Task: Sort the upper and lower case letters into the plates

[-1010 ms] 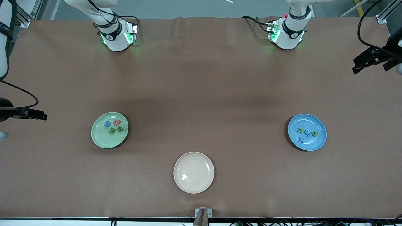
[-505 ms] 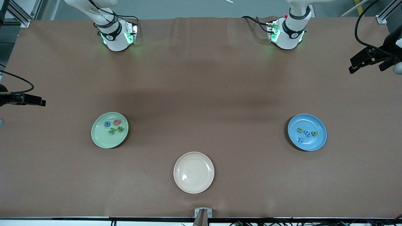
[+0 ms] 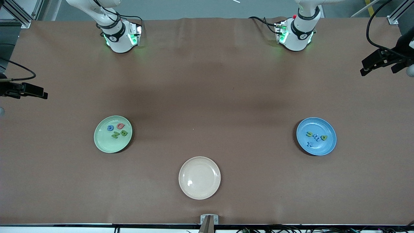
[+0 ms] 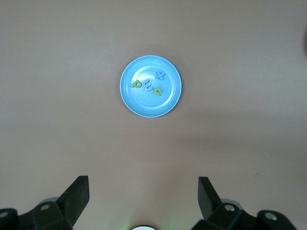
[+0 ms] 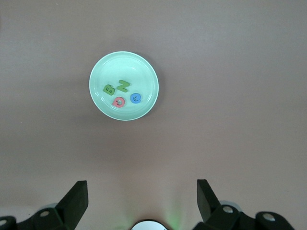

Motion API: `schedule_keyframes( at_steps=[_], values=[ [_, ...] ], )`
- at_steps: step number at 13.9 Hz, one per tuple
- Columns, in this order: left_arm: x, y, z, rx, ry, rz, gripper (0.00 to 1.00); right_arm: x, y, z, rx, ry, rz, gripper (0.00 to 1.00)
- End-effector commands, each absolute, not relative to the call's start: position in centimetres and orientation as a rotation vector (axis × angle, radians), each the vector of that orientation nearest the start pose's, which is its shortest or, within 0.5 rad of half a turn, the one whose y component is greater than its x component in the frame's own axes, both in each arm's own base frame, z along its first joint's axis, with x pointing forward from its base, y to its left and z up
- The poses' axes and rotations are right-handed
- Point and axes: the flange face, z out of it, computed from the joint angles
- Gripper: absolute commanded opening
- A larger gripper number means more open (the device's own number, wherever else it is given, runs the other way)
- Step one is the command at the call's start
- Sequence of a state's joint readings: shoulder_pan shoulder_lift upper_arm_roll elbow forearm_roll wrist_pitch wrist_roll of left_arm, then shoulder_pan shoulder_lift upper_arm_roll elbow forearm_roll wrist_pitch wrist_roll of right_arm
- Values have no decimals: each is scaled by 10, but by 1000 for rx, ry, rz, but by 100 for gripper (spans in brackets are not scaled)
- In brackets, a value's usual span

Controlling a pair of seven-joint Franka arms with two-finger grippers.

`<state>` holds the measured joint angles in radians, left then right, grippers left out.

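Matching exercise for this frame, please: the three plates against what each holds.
Things:
1. green plate
2. blue plate
3. beige plate

States:
A. holds nothing
B. four letters: two green, one red, one blue
C. small green and blue letters, toward the left arm's end

Pairs: 1-B, 2-C, 3-A

I work in a robotics lab, not a home or kitchen. My two arm bases (image 3: 118, 35) are bolted at the edge of a wide table under a plain brown cloth (image 3: 207, 81), with green status lights glowing on them and black cables (image 3: 262, 21) trailing off. Aluminium frame rails (image 3: 19, 14) stand at the table's corners, and a camera mount (image 3: 208, 223) sits clamped at its near edge.
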<state>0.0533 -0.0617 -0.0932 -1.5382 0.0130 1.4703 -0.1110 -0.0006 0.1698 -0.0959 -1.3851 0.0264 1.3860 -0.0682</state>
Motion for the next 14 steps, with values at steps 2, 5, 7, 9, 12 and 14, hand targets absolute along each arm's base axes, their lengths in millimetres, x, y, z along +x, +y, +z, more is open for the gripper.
schedule_keyframes(
  at_steps=[2, 5, 7, 9, 12, 14],
  values=[
    [525, -19, 663, -3136, -84, 7, 100, 553, -41, 604, -3123, 2, 184, 100],
    [525, -17, 661, -3134, -89, 14, 100, 547, -42, 609, -3122, 7, 174, 100],
    [530, -11, 654, -3134, -106, 34, 100, 540, -43, 616, -3122, 9, 154, 100],
    [534, -12, 652, -3128, -102, 23, 100, 530, -44, 627, -3121, 11, 128, 100],
    [534, -12, 652, -3128, -104, 23, 100, 518, -44, 638, -3119, 6, 104, 100],
    [534, -12, 654, -3128, -102, 18, 100, 517, -47, 638, -3118, 15, 106, 100]
  ],
)
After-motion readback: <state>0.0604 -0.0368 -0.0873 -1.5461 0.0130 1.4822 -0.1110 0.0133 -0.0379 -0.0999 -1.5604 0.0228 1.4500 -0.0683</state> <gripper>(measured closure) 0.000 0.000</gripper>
